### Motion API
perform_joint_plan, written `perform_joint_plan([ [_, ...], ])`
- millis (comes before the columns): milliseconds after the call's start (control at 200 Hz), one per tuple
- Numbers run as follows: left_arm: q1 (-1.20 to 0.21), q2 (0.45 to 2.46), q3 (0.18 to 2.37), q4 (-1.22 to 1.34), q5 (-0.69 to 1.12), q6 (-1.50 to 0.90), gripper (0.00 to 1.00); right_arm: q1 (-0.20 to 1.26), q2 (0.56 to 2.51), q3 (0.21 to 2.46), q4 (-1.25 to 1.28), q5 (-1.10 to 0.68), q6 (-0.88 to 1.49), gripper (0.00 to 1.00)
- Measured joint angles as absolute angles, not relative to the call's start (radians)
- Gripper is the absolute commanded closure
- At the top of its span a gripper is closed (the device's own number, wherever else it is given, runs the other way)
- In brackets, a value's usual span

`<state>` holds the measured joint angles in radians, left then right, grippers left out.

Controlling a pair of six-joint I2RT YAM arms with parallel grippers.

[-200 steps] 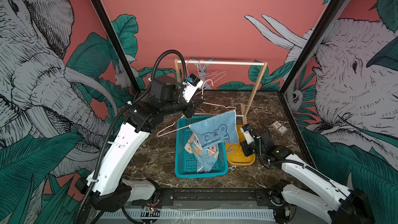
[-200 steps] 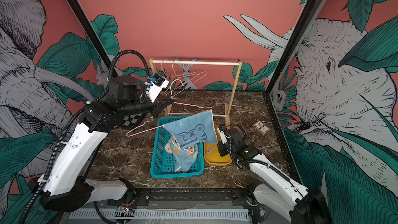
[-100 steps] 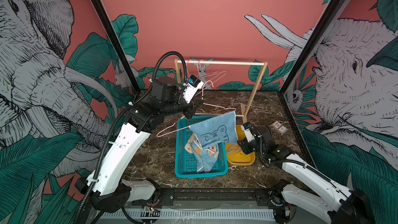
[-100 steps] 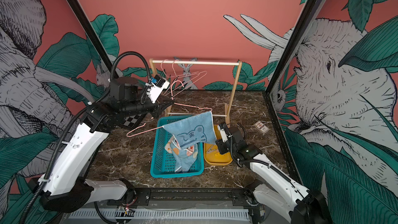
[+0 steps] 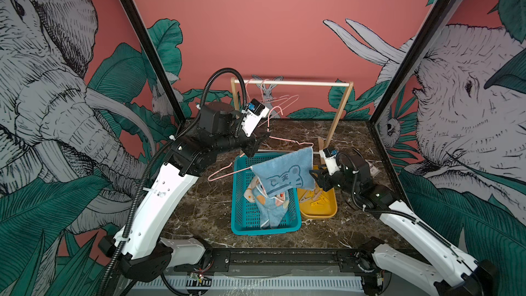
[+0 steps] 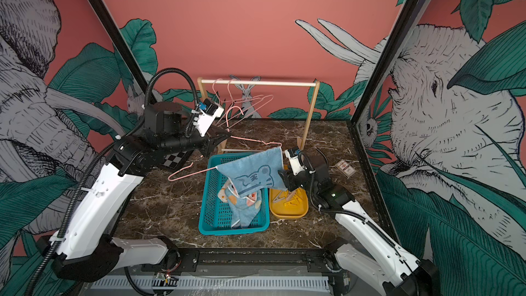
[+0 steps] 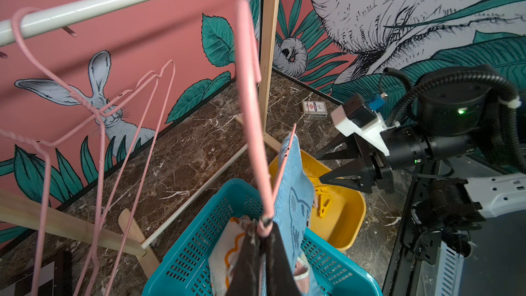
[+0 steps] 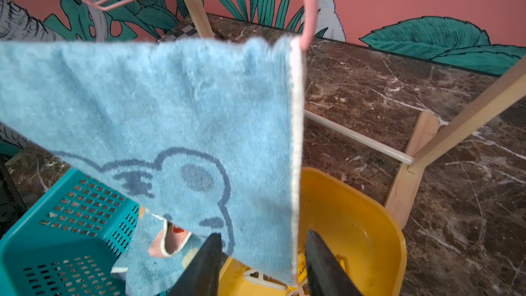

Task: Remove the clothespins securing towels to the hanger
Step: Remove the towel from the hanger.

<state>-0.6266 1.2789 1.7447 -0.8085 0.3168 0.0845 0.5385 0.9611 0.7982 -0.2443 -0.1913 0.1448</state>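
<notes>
A light blue towel (image 5: 284, 175) (image 8: 170, 103) with a printed animal face hangs from a pink wire hanger (image 5: 284, 139) (image 7: 250, 109). My left gripper (image 5: 262, 138) (image 7: 263, 227) is shut on that hanger, holding it over the teal basket (image 5: 242, 195). My right gripper (image 5: 314, 176) (image 8: 262, 234) is open, its jaws either side of the towel's lower corner and not pinching it. Yellow and pale clothespins (image 6: 287, 197) (image 7: 323, 203) lie in the yellow tray (image 5: 321, 212) below. Two more towels (image 5: 267, 206) lie crumpled in the basket; one is white with orange swirls (image 7: 227, 254).
A wooden rack (image 5: 338, 115) with a white rail stands at the back, with two bare pink hangers (image 7: 99, 109) on it. A small card box (image 5: 373, 170) lies right of the right arm. A checkerboard card (image 6: 173, 159) lies under the left arm.
My right gripper's jaws have opened wider over the yellow tray, beside the towel's corner. The left arm and hanger have hardly moved.
</notes>
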Motion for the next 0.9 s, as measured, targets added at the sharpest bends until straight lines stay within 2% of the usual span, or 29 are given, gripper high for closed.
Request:
perform_joint_plan([
  [235, -0.627, 1.269, 1.745, -0.809, 0.324, 0.082, 1.0, 0.522, 1.058, 0.899, -0.245, -0.19, 0.095, 0.57],
  [510, -0.627, 1.269, 1.746, -0.81, 0.325, 0.082, 1.0, 0.51, 1.083, 0.922, -0.244, -0.198, 0.074, 0.83],
  [740, -0.627, 1.269, 1.746, -0.81, 0.32, 0.083, 1.0, 0.509, 1.077, 0.923, -0.249, -0.214, 0.074, 1.0],
  [900, -0.627, 1.269, 1.744, -0.805, 0.312, 0.082, 1.0, 0.509, 1.045, 0.941, -0.28, -0.237, 0.07, 1.0],
])
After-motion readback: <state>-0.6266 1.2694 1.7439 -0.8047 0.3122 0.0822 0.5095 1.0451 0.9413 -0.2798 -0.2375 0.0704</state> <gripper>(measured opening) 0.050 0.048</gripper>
